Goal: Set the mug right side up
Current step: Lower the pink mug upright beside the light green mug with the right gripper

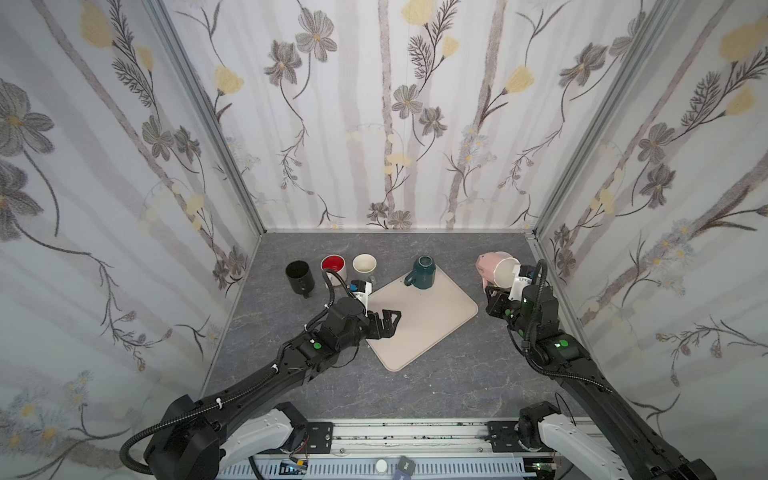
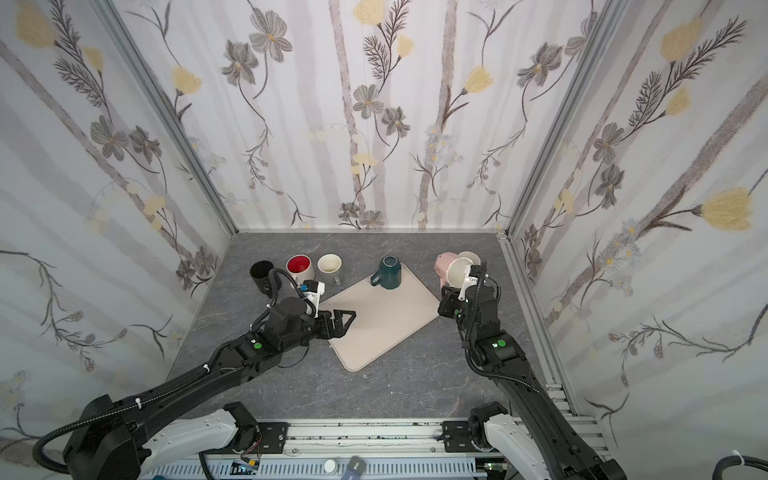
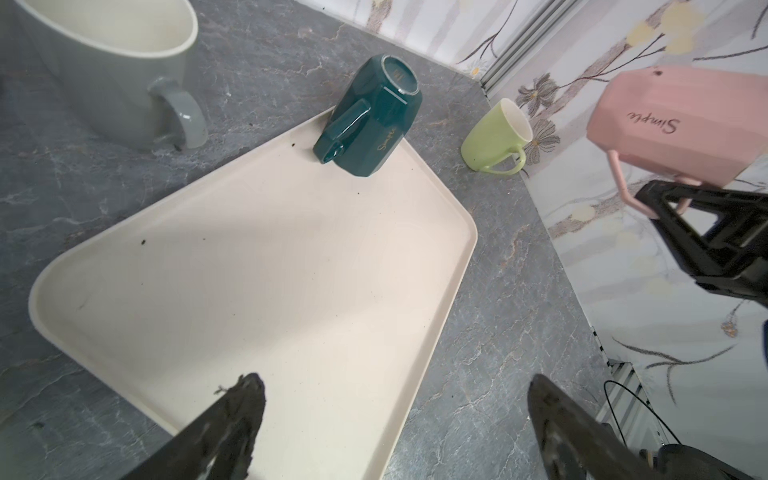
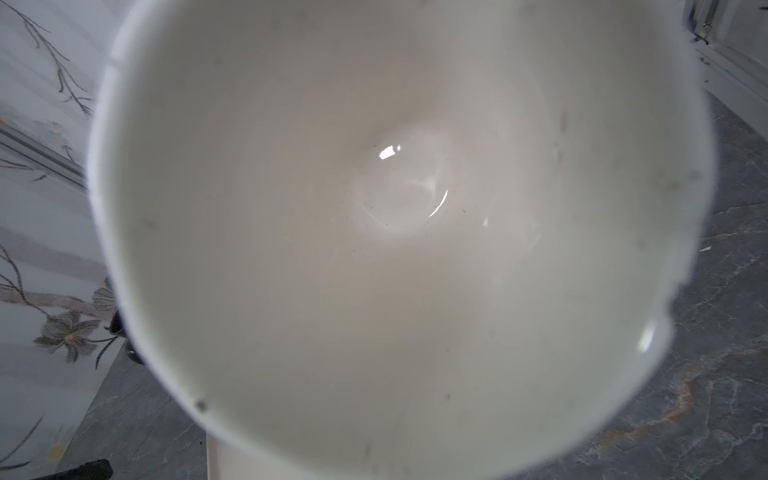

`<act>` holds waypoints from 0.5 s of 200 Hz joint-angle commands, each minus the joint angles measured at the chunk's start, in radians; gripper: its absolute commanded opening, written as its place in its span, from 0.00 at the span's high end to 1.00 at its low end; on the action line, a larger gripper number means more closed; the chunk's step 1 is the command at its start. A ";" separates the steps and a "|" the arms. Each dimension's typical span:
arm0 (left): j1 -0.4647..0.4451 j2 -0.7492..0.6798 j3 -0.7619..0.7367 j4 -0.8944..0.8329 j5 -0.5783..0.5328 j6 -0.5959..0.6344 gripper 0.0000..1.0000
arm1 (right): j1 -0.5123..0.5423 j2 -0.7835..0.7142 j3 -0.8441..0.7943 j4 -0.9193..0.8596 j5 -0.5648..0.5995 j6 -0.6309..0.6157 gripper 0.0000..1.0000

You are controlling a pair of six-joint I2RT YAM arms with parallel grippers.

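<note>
Pink mug (image 1: 487, 264): held clear of the table (image 1: 457, 374) at its right side, tipped sideways, mouth toward the arm, handle pinched in the closed right claw (image 1: 494, 293). Left claw (image 1: 397, 324): jaws spread wide, empty, over the near-left edge of the beige tray (image 1: 436, 328). Dark green mug (image 1: 422, 274): inverted on the tray's far corner.

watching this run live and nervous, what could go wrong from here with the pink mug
The right gripper pinches the pink mug only by its thin handle, held tilted aloft: it could swivel or slip. The light green mug stands close by; a careless set-down might knock it.
</note>
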 commanded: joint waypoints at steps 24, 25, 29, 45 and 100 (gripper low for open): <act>-0.002 0.041 -0.050 0.129 -0.020 0.038 0.00 | -0.015 0.076 0.132 -0.162 0.191 -0.034 1.00; -0.002 0.042 -0.051 0.133 -0.021 0.038 0.00 | -0.016 0.077 0.134 -0.166 0.192 -0.034 1.00; -0.003 0.044 -0.058 0.140 -0.026 0.041 0.00 | -0.020 0.090 0.142 -0.181 0.196 -0.033 1.00; -0.004 0.036 -0.060 0.118 -0.042 0.044 0.00 | -0.032 0.131 0.158 -0.209 0.202 -0.035 1.00; -0.011 -0.009 -0.102 0.114 -0.132 0.062 0.00 | -0.085 0.257 0.224 -0.241 0.184 -0.038 1.00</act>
